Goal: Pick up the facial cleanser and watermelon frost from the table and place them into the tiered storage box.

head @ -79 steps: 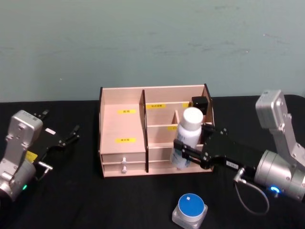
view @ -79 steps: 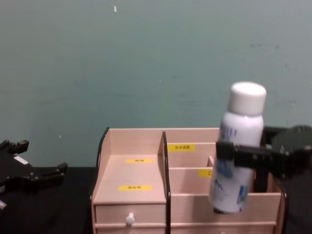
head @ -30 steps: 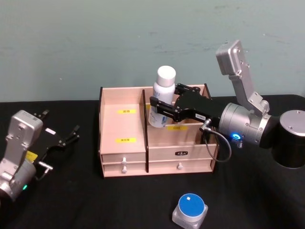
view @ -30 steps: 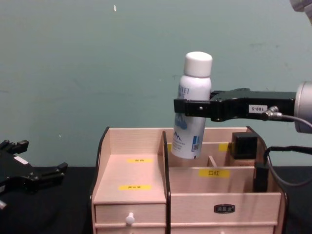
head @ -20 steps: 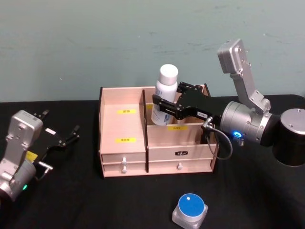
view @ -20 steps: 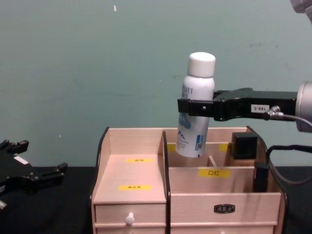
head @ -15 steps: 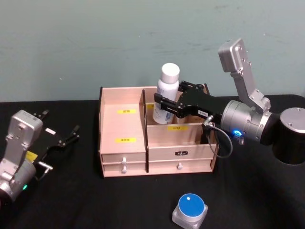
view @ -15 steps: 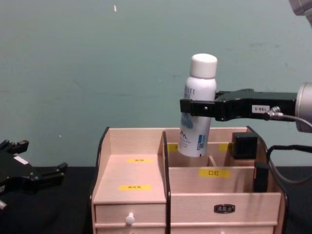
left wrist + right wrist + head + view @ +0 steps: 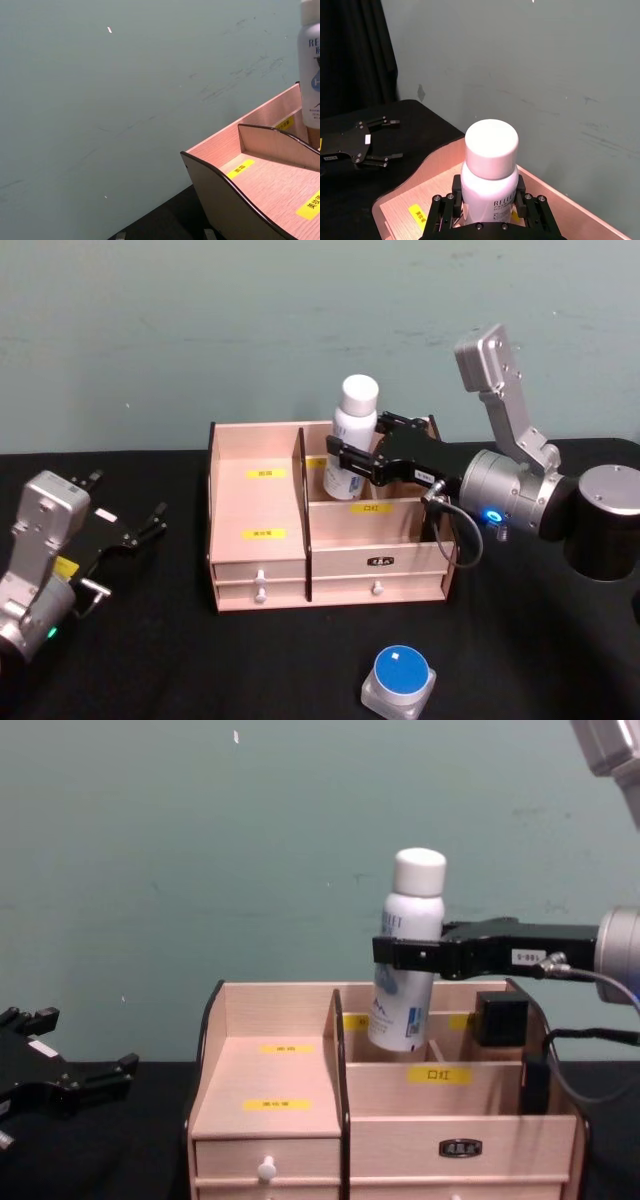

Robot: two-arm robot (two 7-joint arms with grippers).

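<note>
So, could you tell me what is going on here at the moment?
The right gripper is shut on the tall white cylindrical facial cleanser, holding it slightly tilted with its base dipped into a rear compartment of the light wooden tiered storage box. The watermelon frost, a squat frosted jar with a blue lid, sits on the black table in front of the box, not yet picked up. The left gripper rests open at the table's left side.
</note>
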